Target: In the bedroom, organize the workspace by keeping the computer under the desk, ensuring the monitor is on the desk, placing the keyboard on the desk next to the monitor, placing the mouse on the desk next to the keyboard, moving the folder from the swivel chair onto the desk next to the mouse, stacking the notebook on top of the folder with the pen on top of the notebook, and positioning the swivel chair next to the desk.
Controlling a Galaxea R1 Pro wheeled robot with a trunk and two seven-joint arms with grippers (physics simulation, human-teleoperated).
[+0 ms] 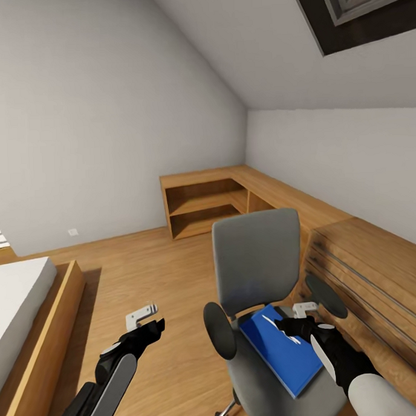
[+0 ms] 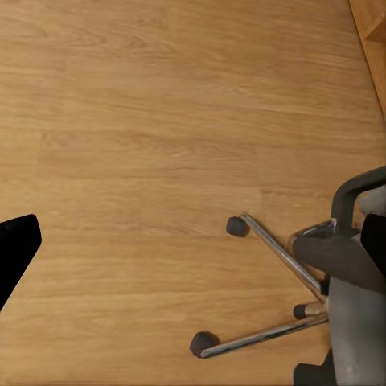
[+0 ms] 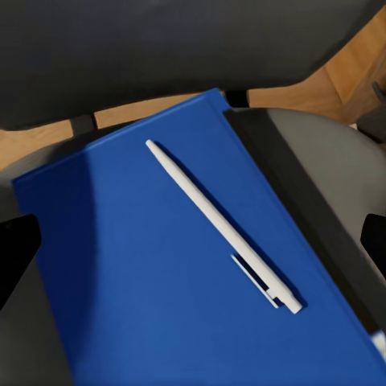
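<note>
The grey swivel chair (image 1: 257, 260) stands on the wood floor beside the low cabinets, its back towards the far corner. On its seat lies the blue folder (image 1: 281, 353) (image 3: 145, 281) with a white pen (image 3: 217, 221) resting diagonally on its cover. My right gripper (image 1: 286, 327) hovers just above the folder and pen, open, its dark fingertips (image 3: 16, 249) spread wide to either side of the pen. Over bare floor to the chair's left hangs my left gripper (image 1: 154, 324), open and holding nothing. The chair's chrome wheeled base (image 2: 273, 265) shows in the left wrist view.
Low light-wood cabinets (image 1: 208, 202) run along the far corner, and a wood drawer unit (image 1: 368, 273) stands close against the chair's right side. A bed in a wood frame (image 1: 31, 312) lies at the left. A dark-framed skylight (image 1: 356, 8) sits in the sloping wall above.
</note>
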